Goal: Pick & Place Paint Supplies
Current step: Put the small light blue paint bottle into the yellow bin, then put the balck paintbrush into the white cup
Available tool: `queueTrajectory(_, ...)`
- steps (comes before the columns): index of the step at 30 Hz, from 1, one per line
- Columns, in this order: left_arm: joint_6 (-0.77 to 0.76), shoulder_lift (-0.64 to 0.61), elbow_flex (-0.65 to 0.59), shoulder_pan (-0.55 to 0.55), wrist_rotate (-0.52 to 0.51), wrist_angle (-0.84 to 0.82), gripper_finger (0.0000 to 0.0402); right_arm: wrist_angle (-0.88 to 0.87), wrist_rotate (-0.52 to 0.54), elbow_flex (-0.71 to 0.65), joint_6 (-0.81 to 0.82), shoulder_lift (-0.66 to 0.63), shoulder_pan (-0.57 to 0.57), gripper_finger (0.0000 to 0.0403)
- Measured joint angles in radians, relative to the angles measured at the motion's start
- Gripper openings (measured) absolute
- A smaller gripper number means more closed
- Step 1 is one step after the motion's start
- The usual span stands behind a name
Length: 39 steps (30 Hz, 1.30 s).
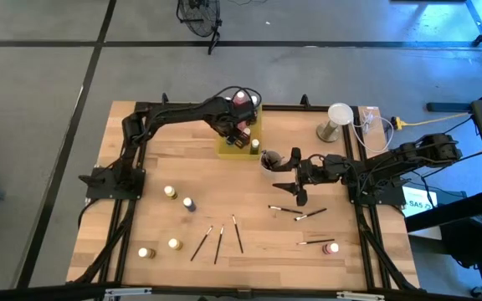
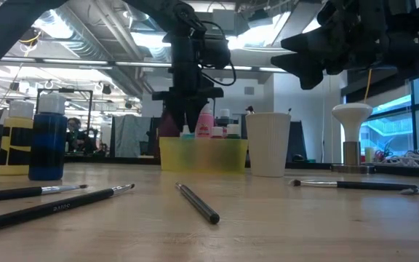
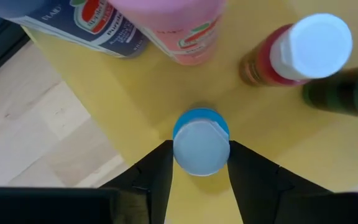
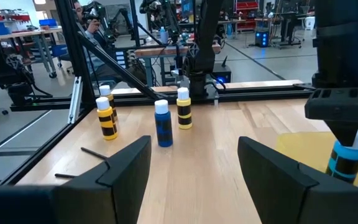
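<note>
Bottle with a blue collar and pale cap sits between the left end effector's two dark fingers, over the floor of the translucent yellow tray; the fingers flank the cap closely, and we judge them opening around it, though whether the bottle stands on the tray or hangs just above it we cannot tell. We judge it a small rigid plastic bottle, light, with a smooth and possibly slippery body; the cap or neck is the natural hold, kept upright. Beside it in the tray stand a pink bottle, a red bottle with a white cap and a dark green one.

On the table, loose brushes are thin, stiff and light; we would pinch them mid-shaft. More bottles stand well apart from the tray.

Right end effector hovers near the grey cup, fingers apart and empty.
</note>
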Motion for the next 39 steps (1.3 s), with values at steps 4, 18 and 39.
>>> queueTrajectory(4,0.008,0.0,0.0,0.0,0.0,0.0,0.0148,-0.003,0.0,0.0,0.0,0.0,0.0,0.0242)
queueTrajectory(18,-0.004,0.0,0.0,0.0,0.003,0.0,0.02,-0.008,-0.003,0.0,0.0,0.0,0.0,0.0242)
queueTrajectory(39,-0.094,-0.248,0.0,-0.116,0.131,-0.215,0.0201,-0.027,-0.073,0.0,0.011,0.0,0.0,0.0242)
